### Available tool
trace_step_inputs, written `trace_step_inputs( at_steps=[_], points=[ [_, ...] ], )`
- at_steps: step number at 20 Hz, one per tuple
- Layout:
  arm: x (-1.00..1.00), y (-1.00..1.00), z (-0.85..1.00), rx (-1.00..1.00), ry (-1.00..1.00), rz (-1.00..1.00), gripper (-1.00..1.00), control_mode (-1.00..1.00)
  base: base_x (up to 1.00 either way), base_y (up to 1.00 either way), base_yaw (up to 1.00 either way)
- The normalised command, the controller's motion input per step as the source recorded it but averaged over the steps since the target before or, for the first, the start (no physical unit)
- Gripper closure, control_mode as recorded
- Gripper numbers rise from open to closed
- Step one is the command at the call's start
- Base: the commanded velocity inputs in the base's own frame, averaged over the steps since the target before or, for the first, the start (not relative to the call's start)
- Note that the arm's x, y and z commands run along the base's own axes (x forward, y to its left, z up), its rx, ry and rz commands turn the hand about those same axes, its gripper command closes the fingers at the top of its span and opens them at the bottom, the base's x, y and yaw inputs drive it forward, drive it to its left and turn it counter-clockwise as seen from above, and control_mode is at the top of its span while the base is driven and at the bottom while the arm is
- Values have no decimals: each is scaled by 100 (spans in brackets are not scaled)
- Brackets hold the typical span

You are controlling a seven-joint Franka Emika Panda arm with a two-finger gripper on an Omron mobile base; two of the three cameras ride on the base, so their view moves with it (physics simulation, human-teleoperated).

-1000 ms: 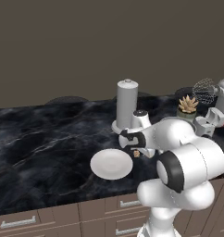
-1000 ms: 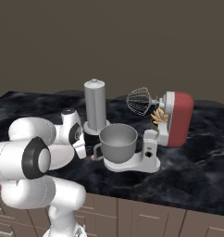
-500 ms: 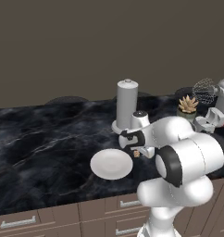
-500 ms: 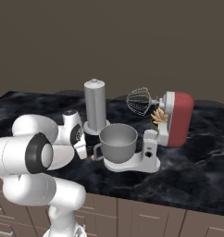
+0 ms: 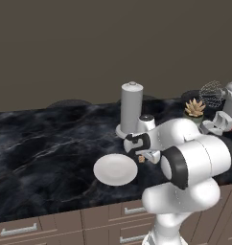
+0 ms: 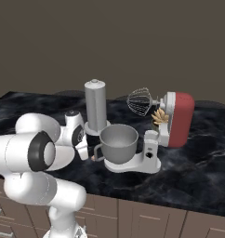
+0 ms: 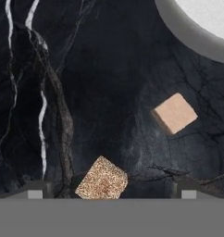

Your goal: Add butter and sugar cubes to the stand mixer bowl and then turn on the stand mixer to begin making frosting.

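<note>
While the arm bends low over the dark marble counter (image 5: 46, 143), its gripper (image 7: 109, 187) hangs just above the stone with its jaws spread wide and nothing between them. From the hand view, one speckled brown sugar cube (image 7: 102, 178) lies on the counter between the two fingertips (image 7: 37, 190), closer to the one at the lower left, and not touching either. A second, smoother tan sugar cube (image 7: 175, 113) rests a little farther on, apart from the first, near the rim of a flat white plate. In the left base view a small tan cube (image 5: 142, 159) peeks out beside the wrist, just right of a flat white plate (image 5: 115, 169) that lies near the counter's front edge. Off to the right stands the mixer (image 6: 177, 120), its red head tilted back and the wire whisk (image 6: 139, 102) raised clear of the grey metal bowl (image 6: 118, 142), which sits on the white base with its handle turned toward the arm. Behind the mixer sits a small spiky plant (image 5: 194, 107). I cannot tell where the butter is.
</note>
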Motion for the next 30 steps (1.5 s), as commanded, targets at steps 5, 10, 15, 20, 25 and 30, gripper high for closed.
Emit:
trace_step_inputs(
  at_steps=[5, 10, 15, 20, 25, 30],
  points=[
    [0, 0, -11, 2, 1, 0, -100, -100, 0, 0, 0],
    [0, 0, -12, 1, 1, 0, -100, -100, 0, 0, 0],
    [0, 0, -9, 1, 1, 0, -100, -100, 0, 0, 0],
    [1, 0, -5, 2, 0, 0, -100, -100, 0, 0, 0],
    [3, 0, -7, 1, 1, 0, -100, -100, 0, 0, 0],
    [0, 0, -13, 0, 1, 0, 100, -100, 0, 0, 0]
  ],
)
